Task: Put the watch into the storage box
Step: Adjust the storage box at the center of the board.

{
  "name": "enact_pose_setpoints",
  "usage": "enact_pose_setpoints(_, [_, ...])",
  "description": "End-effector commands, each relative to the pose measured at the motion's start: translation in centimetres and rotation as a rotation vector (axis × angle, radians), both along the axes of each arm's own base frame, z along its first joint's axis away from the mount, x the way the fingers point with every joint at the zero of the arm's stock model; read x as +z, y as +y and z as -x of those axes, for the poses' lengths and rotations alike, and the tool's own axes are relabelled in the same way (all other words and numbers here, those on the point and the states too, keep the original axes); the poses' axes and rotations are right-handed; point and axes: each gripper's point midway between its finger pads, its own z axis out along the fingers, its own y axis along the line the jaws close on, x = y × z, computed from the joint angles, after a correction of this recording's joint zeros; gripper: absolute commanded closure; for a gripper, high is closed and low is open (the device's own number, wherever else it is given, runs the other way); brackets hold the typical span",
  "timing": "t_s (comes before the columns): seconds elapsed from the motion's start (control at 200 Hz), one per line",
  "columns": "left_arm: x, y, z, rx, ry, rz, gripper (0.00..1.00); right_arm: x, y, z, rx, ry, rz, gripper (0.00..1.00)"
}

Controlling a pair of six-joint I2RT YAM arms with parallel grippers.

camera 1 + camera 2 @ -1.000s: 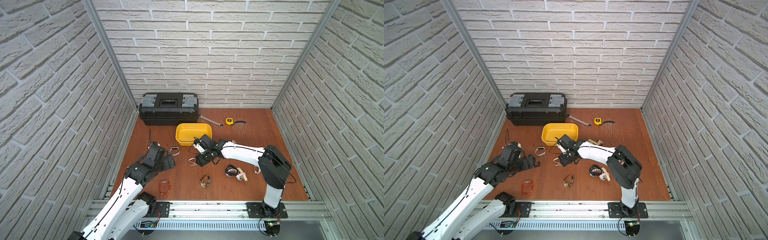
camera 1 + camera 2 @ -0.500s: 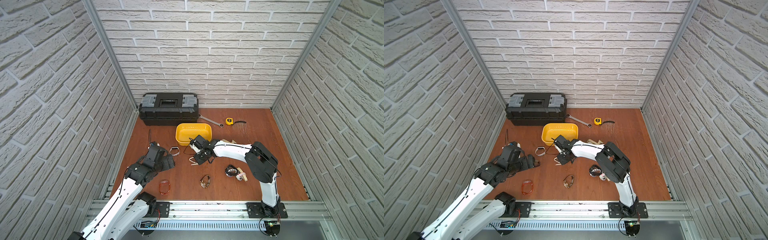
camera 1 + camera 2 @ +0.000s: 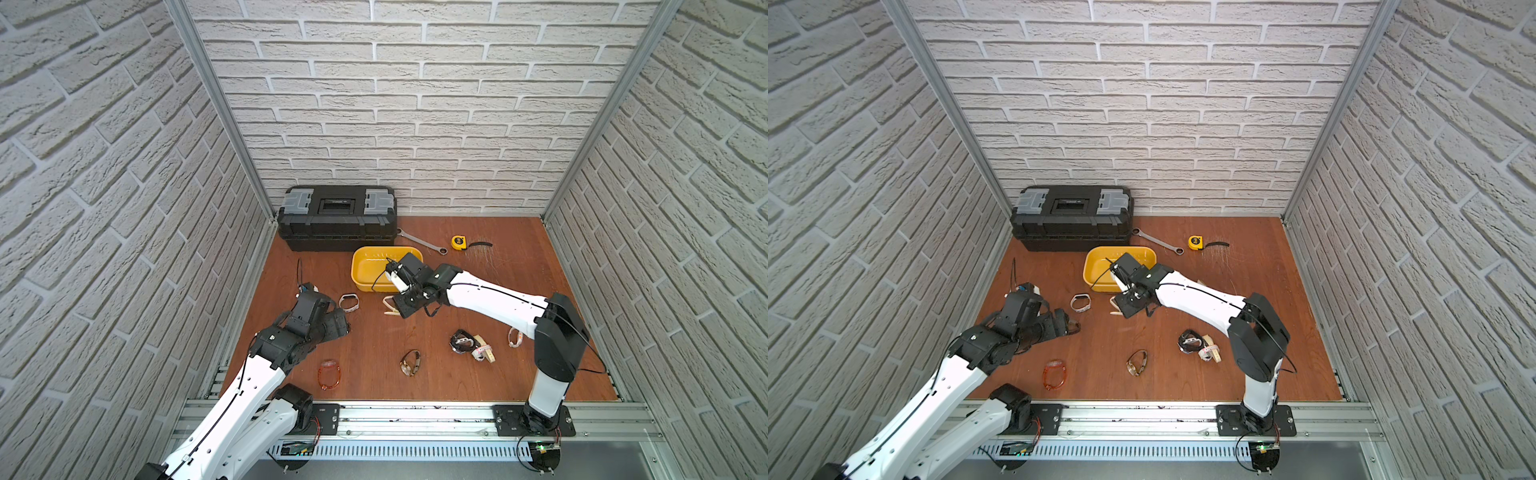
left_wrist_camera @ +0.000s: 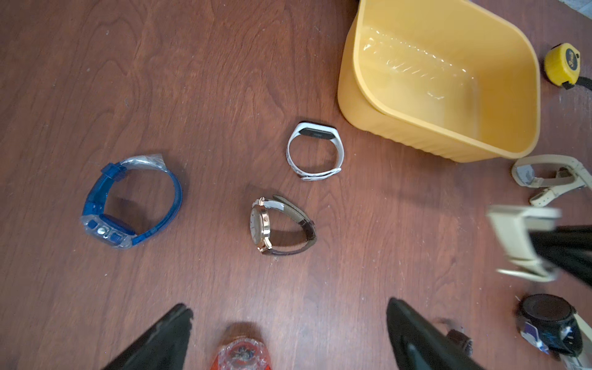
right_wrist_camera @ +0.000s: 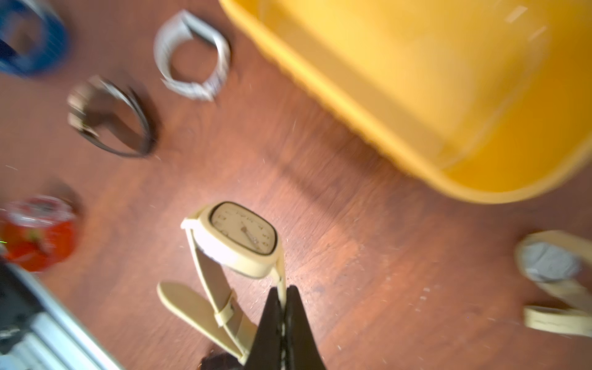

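Right gripper (image 5: 283,290) pinches the cream watch (image 5: 243,237) by its thin strap alone, just outside the yellow storage box's (image 3: 361,284) near wall. I judge that the dangling case could swing, slip free or catch the rim. Left gripper (image 4: 288,306) gapes, empty, toward the bench's (image 3: 519,270) left edge. Count, near to far: ten watches, some half-hidden, the red watch (image 3: 329,374) nearest; one storage box, one black toolbox (image 3: 336,220), one wrench (image 3: 419,241), one tape measure (image 3: 458,242).

Cream square-faced watch (image 5: 242,237), held by its strap, beside the yellow storage box (image 4: 416,134).
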Motion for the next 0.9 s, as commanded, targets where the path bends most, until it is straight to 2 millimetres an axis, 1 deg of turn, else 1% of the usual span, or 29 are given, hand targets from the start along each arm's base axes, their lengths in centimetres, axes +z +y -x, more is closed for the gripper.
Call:
enact_pose_setpoints(0.0, [0.9, -0.3, -0.9, -0.017, -0.037, -0.006, 0.02, 2.7, -2.9, -3.2, -0.111, -0.040, 0.019, 0.98])
enact_pose_setpoints(0.075, [0.8, -0.6, -1.2, -0.020, -0.039, 0.001, 0.02, 3.4, -3.2, -5.7, -0.143, -0.061, 0.017, 0.98])
enact_pose_setpoints(0.15, [0.9, -0.9, -1.5, -0.029, -0.045, 0.006, 0.02, 3.0, -3.1, -8.3, -0.165, -0.059, 0.016, 0.98])
enact_pose_setpoints(0.17, [0.9, -1.0, -1.6, -0.030, -0.048, 0.007, 0.02, 3.1, -3.0, -8.9, -0.169, -0.062, 0.016, 0.98])
enact_pose_setpoints(0.18, [1.0, -1.0, -1.6, -0.030, -0.050, 0.008, 0.02, 2.1, -3.0, -9.2, -0.171, -0.045, 0.034, 0.97])
enact_pose_setpoints(0.265, [1.2, -1.2, -2.0, -0.037, -0.058, 0.010, 0.02, 0.3, -2.7, -11.7, -0.181, -0.009, 0.062, 0.98])
enact_pose_setpoints(0.365, [1.3, -1.5, -2.2, -0.043, -0.062, 0.009, 0.02, -2.1, -2.8, -13.6, -0.197, 0.033, 0.091, 0.98])
enact_pose_setpoints(0.45, [1.5, -1.6, -2.4, -0.046, -0.066, 0.010, 0.02, -3.7, -2.9, -14.5, -0.211, 0.039, 0.107, 0.98])
enact_pose_setpoints(0.525, [1.4, -1.6, -2.4, -0.049, -0.063, 0.007, 0.02, -4.7, -3.3, -14.7, -0.213, 0.045, 0.135, 0.98])
enact_pose_setpoints(0.645, [1.4, -1.7, -2.4, -0.052, -0.067, 0.008, 0.02, -6.2, -4.5, -13.8, -0.195, 0.069, 0.191, 0.98])
enact_pose_setpoints(0.77, [1.4, -1.7, -2.5, -0.053, -0.066, 0.005, 0.02, -6.9, -5.8, -12.1, -0.168, 0.093, 0.233, 0.97])
enact_pose_setpoints(0.85, [1.4, -1.8, -2.6, -0.056, -0.067, 0.003, 0.02, -7.1, -6.6, -10.6, -0.140, 0.115, 0.254, 0.97])
enact_pose_setpoints(0.895, [1.5, -1.8, -2.7, -0.055, -0.067, 0.003, 0.02, -7.4, -7.3, -9.8, -0.130, 0.130, 0.278, 0.97])
